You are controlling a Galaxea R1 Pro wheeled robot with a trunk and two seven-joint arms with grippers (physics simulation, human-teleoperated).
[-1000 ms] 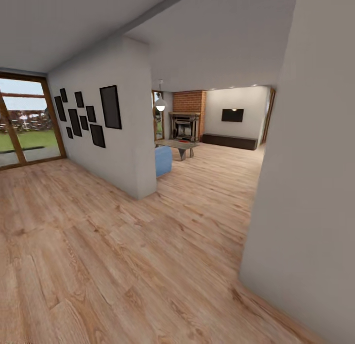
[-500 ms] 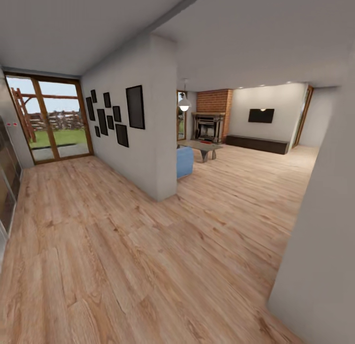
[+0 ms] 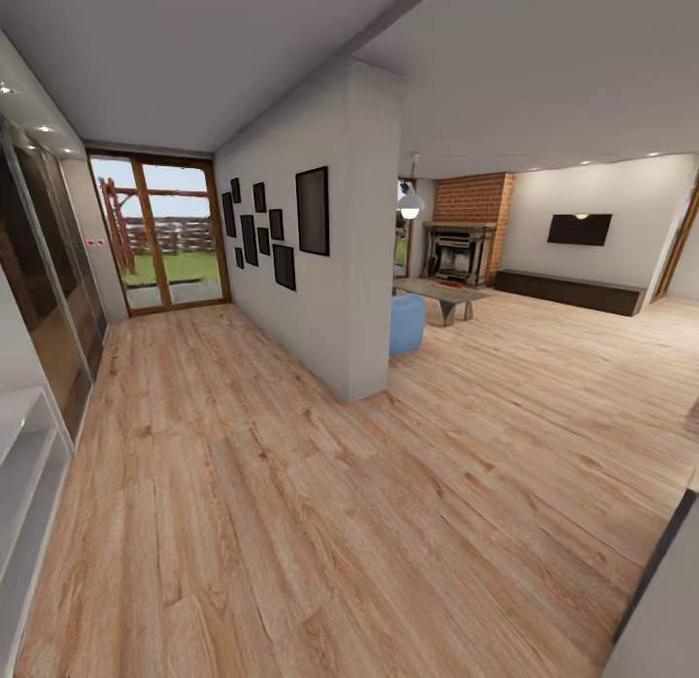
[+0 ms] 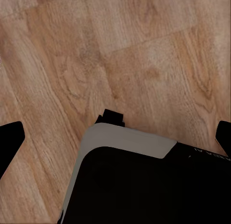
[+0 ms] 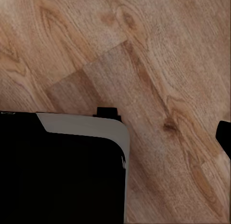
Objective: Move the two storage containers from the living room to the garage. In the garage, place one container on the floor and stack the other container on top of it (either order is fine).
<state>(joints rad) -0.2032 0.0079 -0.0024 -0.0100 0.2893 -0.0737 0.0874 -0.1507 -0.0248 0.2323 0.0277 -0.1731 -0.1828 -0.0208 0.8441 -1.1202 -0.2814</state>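
Underfoot, the light wood plank floor (image 3: 291,484) runs everywhere, from the hallway on one side into the living room (image 3: 544,299) on the other, and the robot seems to be standing at the junction so it can roll in. A white dividing wall (image 3: 340,270) hung with dark picture frames (image 3: 312,211) splits the two spaces. Down the hallway stand wood-framed glass doors (image 3: 160,231) onto a garden. Past the wall I can make out a brick fireplace (image 3: 466,241), a long dark low cabinet (image 3: 568,291), a wall-mounted screen (image 3: 580,228), a low coffee table (image 3: 442,294) and the corner of a blue sofa (image 3: 407,322). No orange-red bins are in sight from here; I judge they sit deeper in that room. Each wrist camera looks straight down past the robot's dark base (image 4: 144,185) at the planks. At the frame edges are dark fingertips (image 4: 9,139) of the left hand, set wide apart and empty; the right hand's state I cannot tell.
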